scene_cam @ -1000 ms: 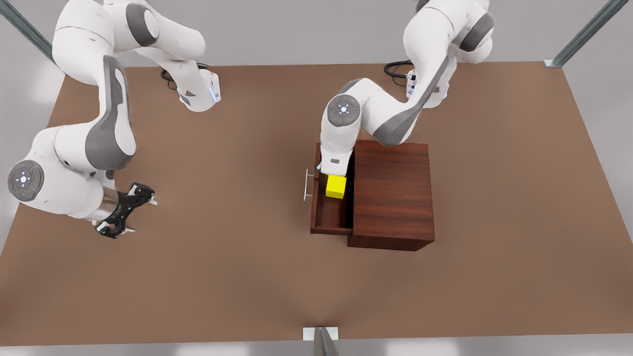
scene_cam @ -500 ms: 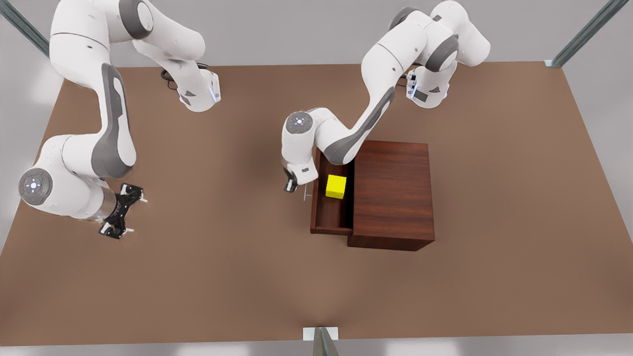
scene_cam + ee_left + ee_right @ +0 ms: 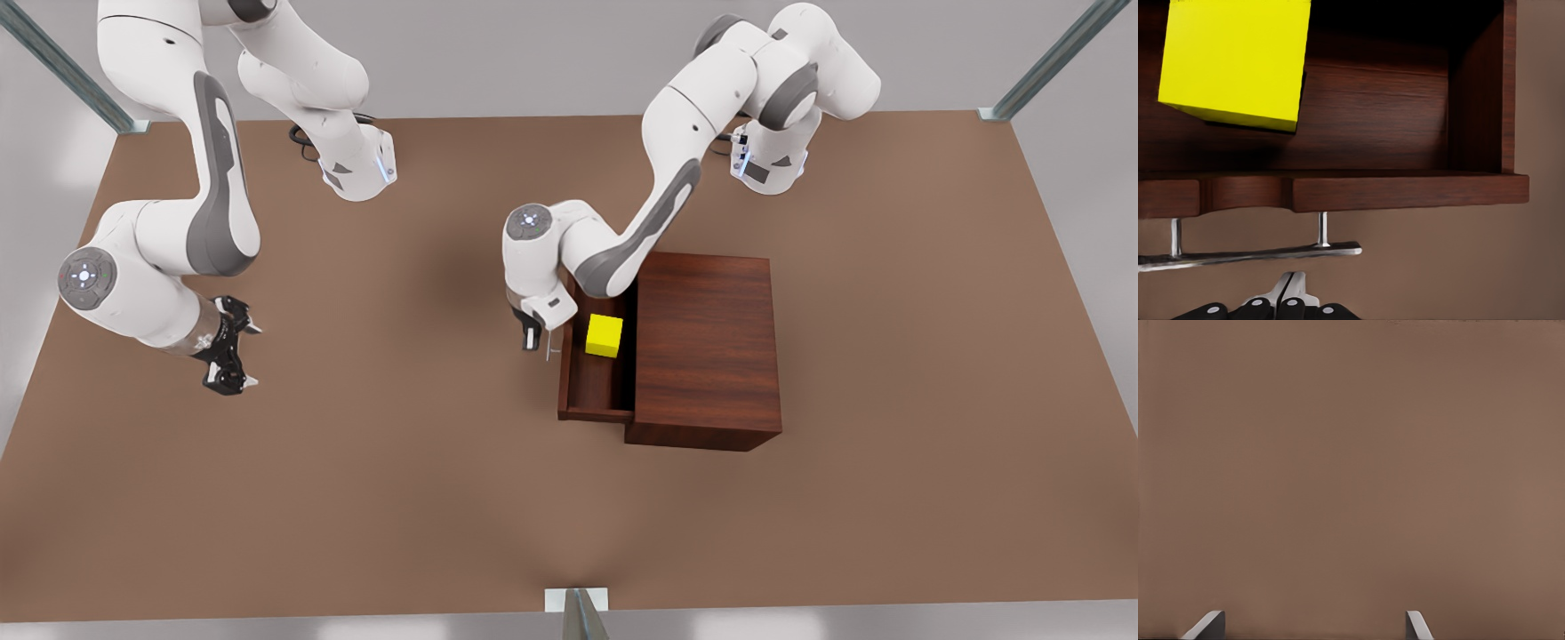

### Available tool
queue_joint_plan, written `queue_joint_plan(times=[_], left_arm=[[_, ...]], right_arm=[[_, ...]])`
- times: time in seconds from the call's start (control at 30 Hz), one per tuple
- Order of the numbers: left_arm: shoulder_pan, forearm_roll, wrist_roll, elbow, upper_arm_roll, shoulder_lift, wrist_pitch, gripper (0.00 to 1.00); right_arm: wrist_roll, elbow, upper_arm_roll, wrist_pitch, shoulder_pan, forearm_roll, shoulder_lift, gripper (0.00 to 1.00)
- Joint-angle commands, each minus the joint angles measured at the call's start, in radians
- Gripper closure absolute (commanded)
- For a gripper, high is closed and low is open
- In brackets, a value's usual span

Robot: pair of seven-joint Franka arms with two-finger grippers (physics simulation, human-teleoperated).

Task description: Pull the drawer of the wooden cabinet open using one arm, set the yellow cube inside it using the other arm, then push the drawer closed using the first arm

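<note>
Cabinet (image 3: 707, 342) & drawer (image 3: 1358, 143): dark grained wood, satin. Handle (image 3: 1251, 255): shiny metal. Cube (image 3: 1235, 60): smooth matt yellow. Table (image 3: 400, 498): matt brown.

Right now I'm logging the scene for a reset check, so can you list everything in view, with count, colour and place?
wooden cabinet: one, dark reddish-brown, on the table, toward the front view's right.
drawer: one, same wood, pulled open toward the front view's left.
handle: one, silver bar, on the drawer front.
yellow cube: one, bright yellow, resting inside the drawer.
table: one, brown.
left tool: fingers together, just outside the handle.
right tool: open, over bare table at the front view's left, waiting.
</note>
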Motion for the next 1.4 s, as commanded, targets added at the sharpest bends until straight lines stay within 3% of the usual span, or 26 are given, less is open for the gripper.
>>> queue_joint_plan(times=[0.0, 0.77, 1.17, 1.23, 1.37], left_arm=[[-0.004, 0.001, -0.025, 0.001, -0.001, -0.004, -0.123, 1.0], [0.068, 0.011, 0.4, 0.0, 0.109, -0.018, -0.347, 1.0], [0.065, -0.106, 0.335, 0.035, 0.102, -0.01, -0.275, 1.0], [0.076, -0.115, 0.377, 0.04, 0.103, -0.058, -0.295, 0.0], [0.281, -0.154, 0.992, -0.019, 0.114, -0.256, -0.519, 0.0]], right_arm=[[-0.395, 0.001, 0.0, 0.01, 0.0, 0.0, 0.0, 0.0], [-0.389, 0.011, 0.002, 0.01, 0.003, -0.003, 0.015, 0.0], [-0.392, 0.012, 0.0, 0.011, 0.003, -0.006, 0.016, 0.0], [-0.392, 0.014, 0.0, 0.011, 0.003, -0.006, 0.016, 0.0], [-0.391, 0.014, 0.002, 0.011, 0.003, -0.006, 0.016, 0.0]])
